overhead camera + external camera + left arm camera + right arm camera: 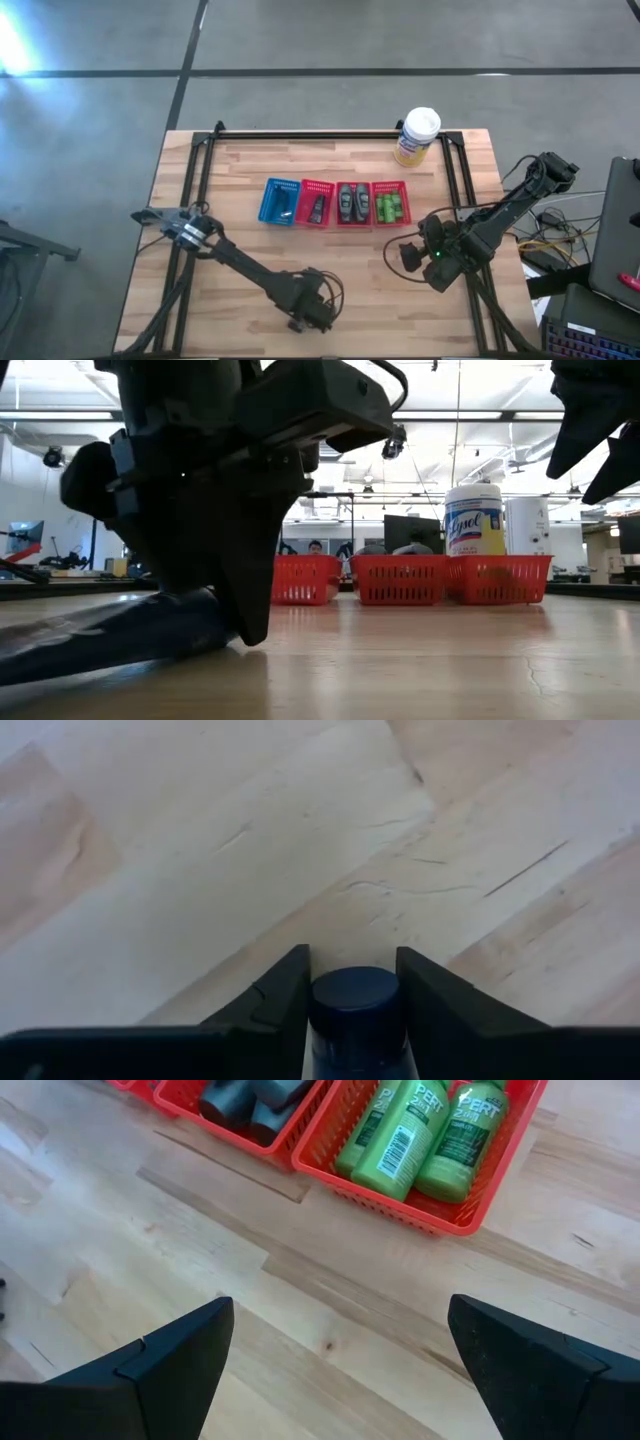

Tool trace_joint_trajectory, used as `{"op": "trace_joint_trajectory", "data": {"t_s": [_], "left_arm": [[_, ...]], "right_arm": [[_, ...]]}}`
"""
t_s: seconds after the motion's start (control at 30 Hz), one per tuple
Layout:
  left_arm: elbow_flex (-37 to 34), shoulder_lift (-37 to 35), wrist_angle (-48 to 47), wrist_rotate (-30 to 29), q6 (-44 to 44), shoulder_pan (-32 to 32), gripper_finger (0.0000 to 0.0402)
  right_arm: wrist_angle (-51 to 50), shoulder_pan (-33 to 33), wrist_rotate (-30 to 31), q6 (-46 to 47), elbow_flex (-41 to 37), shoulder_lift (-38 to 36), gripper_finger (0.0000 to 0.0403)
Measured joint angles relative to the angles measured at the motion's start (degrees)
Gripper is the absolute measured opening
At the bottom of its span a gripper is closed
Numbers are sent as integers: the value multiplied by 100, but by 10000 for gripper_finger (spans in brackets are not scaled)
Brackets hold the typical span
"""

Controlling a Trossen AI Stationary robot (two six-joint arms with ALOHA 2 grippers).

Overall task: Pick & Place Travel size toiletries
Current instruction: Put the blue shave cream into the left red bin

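My left gripper (pixel 305 318) is low over the near middle of the table, shut on a small bottle with a dark blue round cap (pixel 352 1003). In the low view a long dark blue shape (pixel 105 638) slants under this gripper (pixel 245 622) onto the table top. My right gripper (pixel 340 1370) hangs open above bare wood, near the red basket of bright green bottles (pixel 425 1130). Grey oval pieces (pixel 351 203) fill the neighbouring red basket, and dark items lie in another red basket (pixel 317 206) and the blue one (pixel 281 201). My left gripper pinches the small bottle between its two fingers (pixel 275 1005) at the dark blue cap (pixel 352 990), one finger on each side. The cap end points sideways, across the fingers. The body behind the cap sticks out from the gripper.
A white-lidded, yellow-labelled canister (pixel 418 135) stands at the far edge, behind the row of baskets. A black frame rail (pixel 330 134) runs along the far side and down both sides. Bare wood lies between the baskets and the near edge.
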Motion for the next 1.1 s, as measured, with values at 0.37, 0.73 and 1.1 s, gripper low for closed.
{"op": "trace_joint_trajectory", "data": {"t_s": [0.37, 0.73, 1.1], "left_arm": [[-24, -1258, -664, -1276, 1081, 724, 128], [-258, -2134, -236, -1764, 3675, 3115, 128], [-1791, -2132, 1511, -838, 4003, 3922, 128]], "right_arm": [[-1, 0, 61, 113, -7, 0, 366], [4, 0, 61, 288, -9, -2, 366], [-7, -9, 59, 642, -24, -2, 366]]}}
